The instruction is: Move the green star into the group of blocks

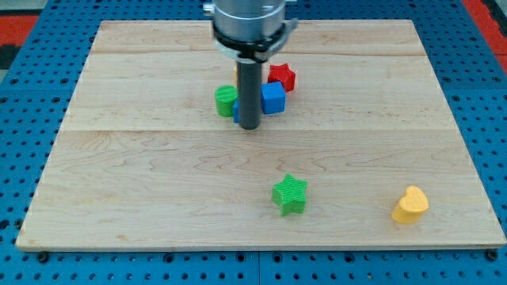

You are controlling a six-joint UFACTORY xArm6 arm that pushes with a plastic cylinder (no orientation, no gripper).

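The green star (290,195) lies alone on the wooden board (158,174), below the middle and toward the view's bottom. A group of blocks sits near the view's top centre: a green round block (226,100), a blue cube (273,98), a red star (281,77), and a sliver of an orange or yellow block (235,77) behind the rod. My tip (249,126) stands at the group's lower edge, between the green round block and the blue cube. Another blue block is mostly hidden behind the rod. The tip is well above and left of the green star.
A yellow heart-shaped block (410,205) lies near the board's bottom right corner. The board rests on a blue pegboard surface (32,95). The arm's grey mount (247,20) hangs over the board's top centre.
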